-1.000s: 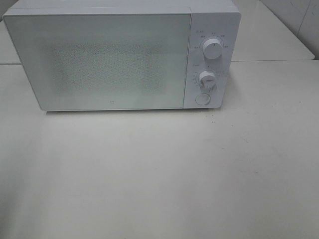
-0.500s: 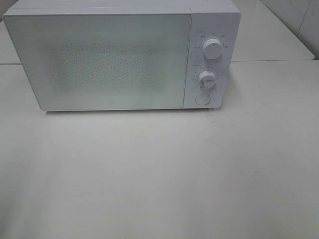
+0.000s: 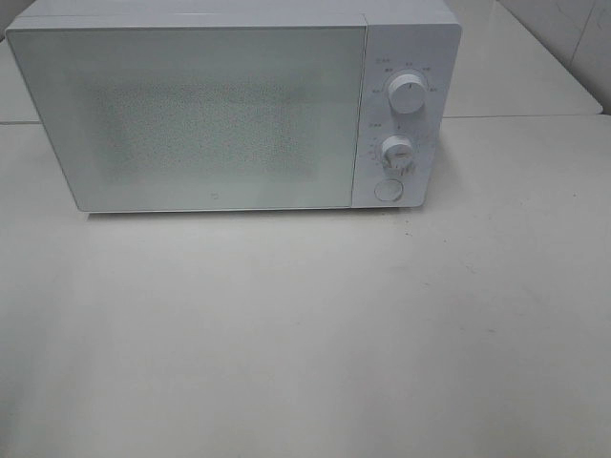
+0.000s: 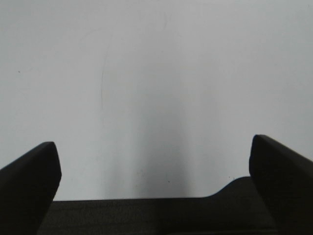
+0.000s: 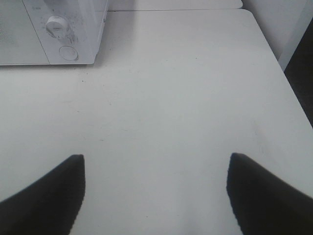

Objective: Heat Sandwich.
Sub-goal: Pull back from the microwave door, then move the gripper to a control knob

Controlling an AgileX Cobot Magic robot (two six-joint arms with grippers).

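A: Edges and room?
B: White table [image 3: 305, 334]. 1 microwave [image 3: 191, 114] stands along the far edge, left of centre, with its door [image 3: 200, 57] shut. Open tabletop runs from its front to the near edge. The right wrist view shows the table's right edge and far right corner, well apart from the microwave.
A: Counts?
B: 1 microwave, 1 door, 2 knobs: upper knob [image 3: 408, 95], lower knob [image 3: 397, 153]. 1 round button [image 3: 388, 190] sits below them. 2 grippers, seen in the wrist views only.
A: Jaws?
B: Left gripper [image 4: 152, 144]: spread wide, nothing between, plain white surface beneath. Right gripper [image 5: 156, 157]: likewise wide, gripping nothing, over the table towards its right edge.
A: Sandwich?
B: Not visible in any view. The door window is pale and speckled, so I cannot tell what is behind it. Its look and place are unknown.
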